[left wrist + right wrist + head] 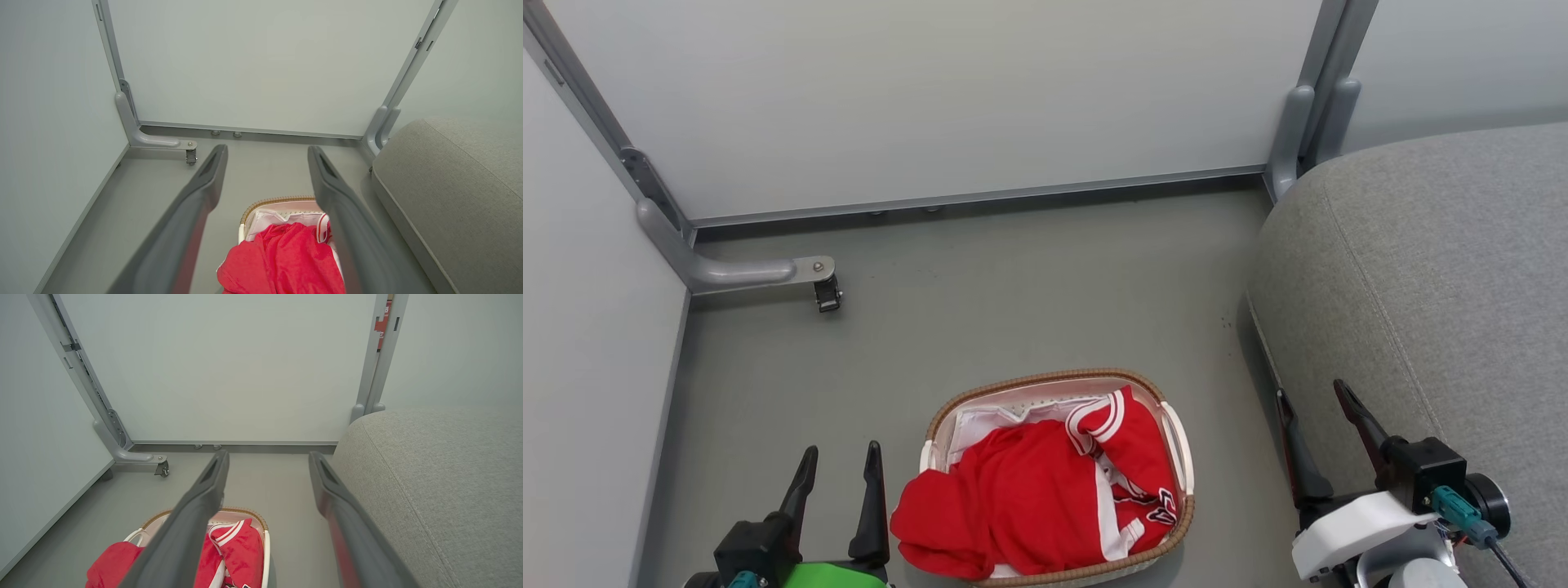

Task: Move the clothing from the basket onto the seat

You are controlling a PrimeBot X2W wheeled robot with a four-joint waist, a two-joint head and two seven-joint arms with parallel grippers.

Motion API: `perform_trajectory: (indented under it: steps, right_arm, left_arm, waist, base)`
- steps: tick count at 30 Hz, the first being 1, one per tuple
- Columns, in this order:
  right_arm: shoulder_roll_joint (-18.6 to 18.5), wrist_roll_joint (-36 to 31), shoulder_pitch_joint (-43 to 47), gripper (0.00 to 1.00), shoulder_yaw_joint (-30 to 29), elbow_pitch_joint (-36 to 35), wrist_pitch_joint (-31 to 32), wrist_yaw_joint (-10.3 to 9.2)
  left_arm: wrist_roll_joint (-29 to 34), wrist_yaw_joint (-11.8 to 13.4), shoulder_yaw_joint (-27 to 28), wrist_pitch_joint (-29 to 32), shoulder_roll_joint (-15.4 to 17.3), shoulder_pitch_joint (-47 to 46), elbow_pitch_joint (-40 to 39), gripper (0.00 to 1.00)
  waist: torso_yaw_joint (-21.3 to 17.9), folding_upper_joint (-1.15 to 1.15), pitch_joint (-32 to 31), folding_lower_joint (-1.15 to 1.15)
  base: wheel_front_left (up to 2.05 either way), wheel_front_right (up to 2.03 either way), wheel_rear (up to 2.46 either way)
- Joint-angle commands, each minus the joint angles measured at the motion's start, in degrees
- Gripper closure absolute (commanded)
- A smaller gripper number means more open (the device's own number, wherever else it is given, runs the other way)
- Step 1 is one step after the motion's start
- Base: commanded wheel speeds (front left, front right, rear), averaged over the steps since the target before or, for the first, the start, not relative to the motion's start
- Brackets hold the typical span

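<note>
The grey floor [1013, 286] was smooth and matt. The basket [1045, 377] stood on it just to the right of the left claw [842, 447], level with its fingers, and well to the left of the right claw [1310, 390]. The seat [1421, 286] met the floor close beside the right claw, its rounded edge running on ahead past the fingertips. Far ahead of the left claw, slightly to its left, a grey partition foot [735, 271] with a small black caster [827, 296] sat on the floor. A few dark specks [1227, 320] marked the floor ahead of the right claw, near the seat.
</note>
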Motion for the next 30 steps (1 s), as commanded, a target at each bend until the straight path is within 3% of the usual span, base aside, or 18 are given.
perform_trajectory:
  steps: [1, 20, 30]
  right_arm:
    - [-0.3, -0.1, 0.4, 0.0, -0.1, 0.2, -0.3, 0.02]
    - [-0.3, 0.1, 0.4, 0.0, 0.0, -0.4, -0.3, 0.02]
    - [-0.3, -0.9, -2.1, 0.0, -1.4, -2.9, -0.2, 0.01]
  left_arm:
    - [0.4, 0.0, 0.0, -0.2, 0.4, 0.6, 0.0, 0.0]
    - [0.5, 0.0, -0.5, -0.2, 0.4, 0.7, -0.5, 0.0]
    - [3.9, -0.8, -2.8, -0.1, 0.4, -3.6, -0.1, 0.0]
  waist:
    - [0.0, 0.0, 0.0, 0.0]
    - [-0.1, 0.0, 0.9, 0.0]
    - [-0.1, 0.0, 7.0, 0.0]
  base:
    - [0.0, 0.0, 0.0]
    - [0.0, 0.0, 0.0]
    - [0.0, 0.0, 0.0]
